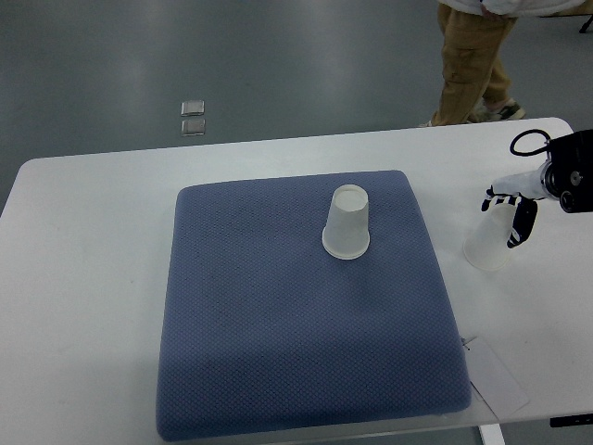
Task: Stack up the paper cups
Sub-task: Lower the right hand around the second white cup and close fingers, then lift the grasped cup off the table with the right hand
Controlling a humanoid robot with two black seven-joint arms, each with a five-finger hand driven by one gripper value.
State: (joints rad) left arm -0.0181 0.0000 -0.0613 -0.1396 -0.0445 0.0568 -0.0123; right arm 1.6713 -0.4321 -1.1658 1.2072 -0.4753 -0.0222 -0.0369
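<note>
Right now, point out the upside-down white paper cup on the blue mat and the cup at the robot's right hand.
Upside-down white paper cup [346, 225]: top view, side wall.
Second white paper cup [485, 248]: top view, lower wall.

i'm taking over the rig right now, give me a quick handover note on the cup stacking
Right hand: in from the right edge, fingers closed around a cup that stands off the pad, on the table.
Left hand: not in view.
Second cup: upside down on the blue pad, upper middle, untouched.
A person stands beyond the table's far edge.
Done: one cup grasped.
Left: carry it to the pad and stack it on the upside-down cup; nothing is stacked yet.
</note>
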